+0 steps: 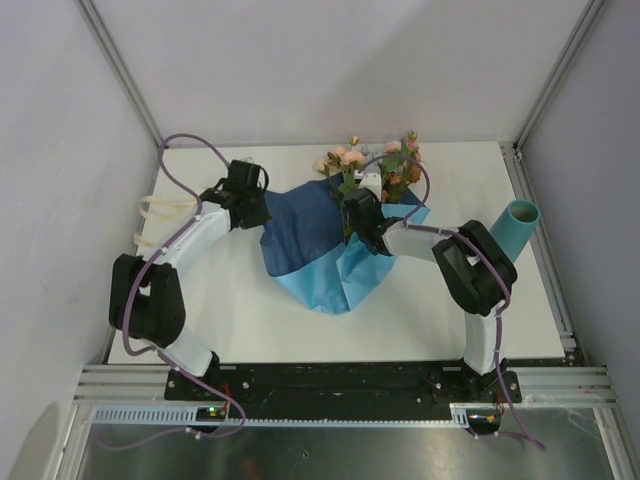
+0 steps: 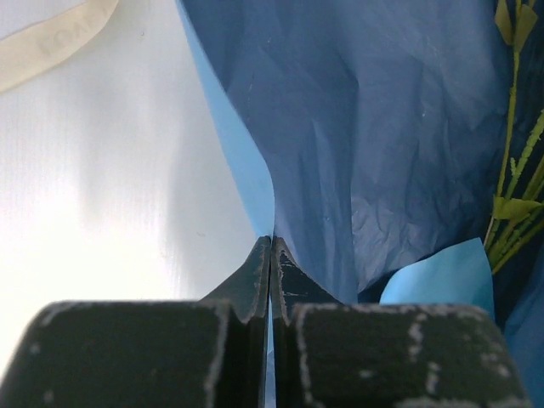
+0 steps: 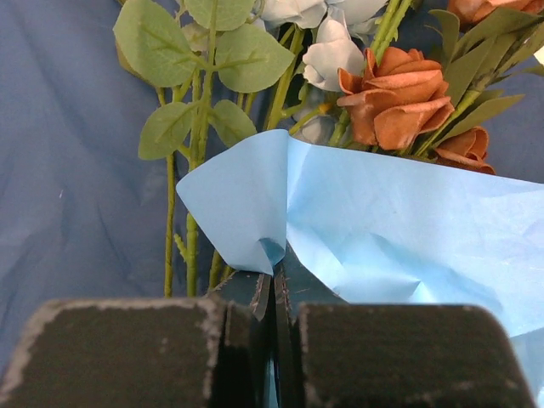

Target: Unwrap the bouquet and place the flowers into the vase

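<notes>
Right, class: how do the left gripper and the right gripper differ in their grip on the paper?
The left gripper holds the paper's left edge; the right gripper holds a light-blue fold. The left gripper sits beside bare table; the right gripper beside the flowers. Both are shut on the paper.

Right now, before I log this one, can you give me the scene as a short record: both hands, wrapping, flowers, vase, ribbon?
left hand: shut on the left edge of the blue paper
right hand: shut on a light-blue fold of the paper beside the flowers
blue paper: partly folded over the flower stems, navy side up
flowers: lying on the paper, heads toward the far edge
vase: at the table's right edge, no flowers in it
ribbon: loose at the table's left edge
</notes>
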Tool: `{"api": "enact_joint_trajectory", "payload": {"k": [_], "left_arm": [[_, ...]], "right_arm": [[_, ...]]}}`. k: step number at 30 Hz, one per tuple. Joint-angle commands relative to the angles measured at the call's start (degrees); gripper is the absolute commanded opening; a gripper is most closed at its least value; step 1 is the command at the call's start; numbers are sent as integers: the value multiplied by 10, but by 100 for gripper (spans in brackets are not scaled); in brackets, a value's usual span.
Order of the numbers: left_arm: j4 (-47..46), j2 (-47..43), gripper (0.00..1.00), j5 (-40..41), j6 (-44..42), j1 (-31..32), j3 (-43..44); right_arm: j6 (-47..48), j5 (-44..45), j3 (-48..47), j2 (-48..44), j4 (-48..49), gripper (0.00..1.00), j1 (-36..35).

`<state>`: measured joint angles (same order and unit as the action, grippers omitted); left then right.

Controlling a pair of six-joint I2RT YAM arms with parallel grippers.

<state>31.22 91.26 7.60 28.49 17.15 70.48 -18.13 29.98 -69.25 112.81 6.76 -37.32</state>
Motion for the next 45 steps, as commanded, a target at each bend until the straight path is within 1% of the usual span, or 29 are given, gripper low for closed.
{"api": "enact_joint_trajectory", "payload": {"k": [1, 5, 7, 10, 14, 16, 18, 21, 25, 27, 30, 32, 34, 37, 40, 42, 45], "left_arm": [[-11, 12, 0, 20, -2, -16, 18], [-11, 31, 0, 22, -24, -24, 12], [-10, 43, 0, 18, -34, -26, 12], [-11, 59, 0, 26, -46, -28, 17], [-10, 80, 0, 24, -54, -36, 31], [-10, 91, 0, 19, -63, -37, 38], [-11, 105, 0, 16, -73, -37, 48], [-11, 125, 0, 10, -83, -37, 61], [-11, 137, 0, 7, -86, -37, 70], [-11, 141, 0, 12, -86, -38, 71], [-9, 150, 0, 17, -89, -37, 76], [-9, 152, 0, 16, -86, -38, 77], [-9, 154, 0, 8, -84, -38, 79], [-9, 156, 0, 3, -79, -38, 82], [-9, 157, 0, -1, -74, -37, 82], [-9, 157, 0, -2, -71, -37, 80], [-9, 157, 0, -4, -69, -37, 78]], "right_arm": [[20, 12, -9, -75, -36, 0, -10], [-25, 46, 57, -157, -80, 0, -21], [-52, 64, 118, -199, -88, 0, -29], [-97, 75, 184, -261, -108, 0, -41], [-167, 133, 242, -328, -197, 1, -52], [-201, 175, 259, -354, -255, 6, -55], [-241, 193, 272, -378, -308, 11, -55], [-295, 186, 300, -413, -357, 19, -58], [-330, 170, 335, -461, -384, 35, -50], [-335, 167, 339, -486, -401, 42, -40], [-325, 144, 335, -538, -424, 57, -33], [-307, 119, 326, -589, -438, 63, -32], [-291, 95, 311, -641, -452, 67, -32], [-259, 63, 284, -713, -454, 67, -32], [-221, 34, 272, -764, -404, 64, -35], [-189, 23, 269, -780, -357, 63, -36], [-153, 8, 252, -760, -313, 65, -33]]}}
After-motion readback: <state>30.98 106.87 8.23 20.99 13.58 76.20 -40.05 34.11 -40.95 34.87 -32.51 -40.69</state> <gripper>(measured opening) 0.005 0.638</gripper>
